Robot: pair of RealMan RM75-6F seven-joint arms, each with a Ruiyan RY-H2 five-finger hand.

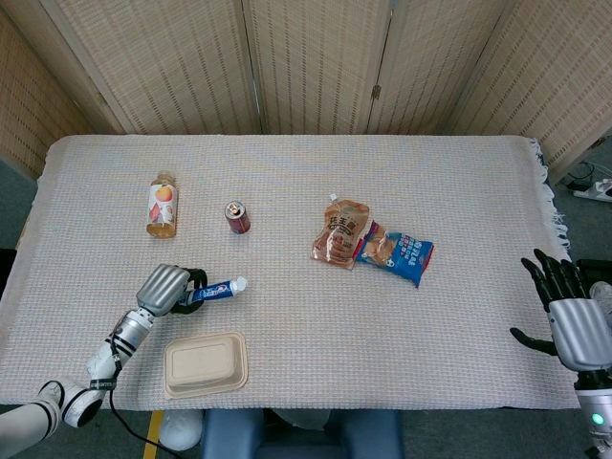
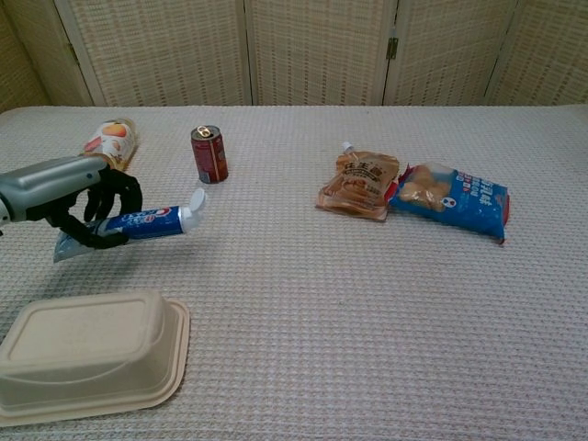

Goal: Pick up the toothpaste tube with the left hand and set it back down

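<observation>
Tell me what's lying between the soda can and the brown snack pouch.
Nothing: only bare tablecloth lies between the soda can and the brown snack pouch, plain in the head view.

I see the blue and white toothpaste tube (image 2: pixel 138 223) held in my left hand (image 2: pixel 87 204), up off the table. Its white cap pokes out past my fingers and tips up a little.

My left hand (image 2: pixel 87 204) grips the toothpaste tube (image 2: pixel 147 221), fingers curled around it. My right hand (image 1: pixel 571 320) hangs at the table edge, fingers spread.
</observation>
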